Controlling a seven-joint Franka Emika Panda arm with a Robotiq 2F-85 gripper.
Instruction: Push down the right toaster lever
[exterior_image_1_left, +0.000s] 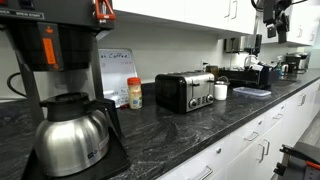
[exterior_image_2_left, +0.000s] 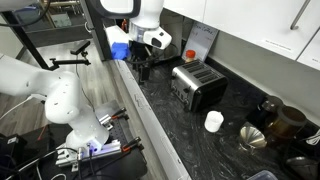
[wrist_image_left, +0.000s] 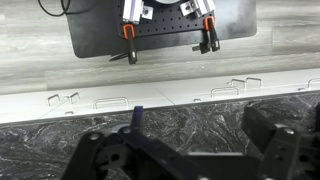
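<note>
A silver and black four-slot toaster (exterior_image_1_left: 185, 90) stands on the dark marbled counter, also seen in the exterior view beside the arm (exterior_image_2_left: 198, 85). Its levers are on the end that faces the counter's front edge and are too small to tell apart. My gripper (wrist_image_left: 190, 152) is open and empty, its fingers spread wide above the counter's edge. In both exterior views it hangs high over the counter (exterior_image_1_left: 273, 18) (exterior_image_2_left: 150, 44), well away from the toaster. The toaster shows partly at the bottom of the wrist view.
A white cup (exterior_image_1_left: 221, 91) (exterior_image_2_left: 213, 121) stands next to the toaster. A large coffee maker with a steel carafe (exterior_image_1_left: 70, 135) fills one end. The counter's edge and white drawers are under the gripper. A jar (exterior_image_1_left: 135, 94) is by the wall. Upper cabinets (exterior_image_2_left: 250, 20) overhang.
</note>
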